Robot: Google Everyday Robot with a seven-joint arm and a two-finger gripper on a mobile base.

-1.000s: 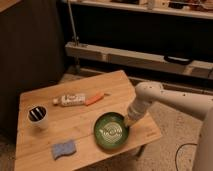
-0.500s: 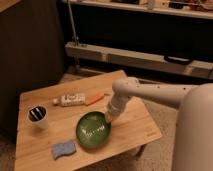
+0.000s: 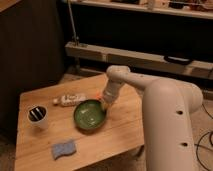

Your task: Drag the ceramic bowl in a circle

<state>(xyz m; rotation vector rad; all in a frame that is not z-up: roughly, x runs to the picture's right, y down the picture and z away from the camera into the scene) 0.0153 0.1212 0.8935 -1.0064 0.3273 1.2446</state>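
On my feed, the far left of the wooden table (image 3: 122, 131) holds a small white cup (image 3: 38, 116) with dark contents, standing upright. Nearer the front edge lies 1 blue sponge (image 3: 64, 149), flat and well apart from the cup. Behind them, a pale bottle (image 3: 69, 100) lies on its side with something orange at its right end.

Just right of that, near the middle of the tabletop, sits the ceramic bowl (image 3: 89, 116) - round, shallow, glossy green inside, with a darker green rim. It is the widest dish I can see, it is held tilted by the gripper, and its back edge comes close to the bottle.

The gripper (image 3: 105, 105) is down at the bowl's upper right rim, touching it. Its 2 fingers are drawn together, with the rim pinched between them. The wrist slants down and to the left from a bent joint above the table's back edge. From there the white arm (image 3: 170, 125) sweeps right and toward me - its thick segment fills the lower right of my view.
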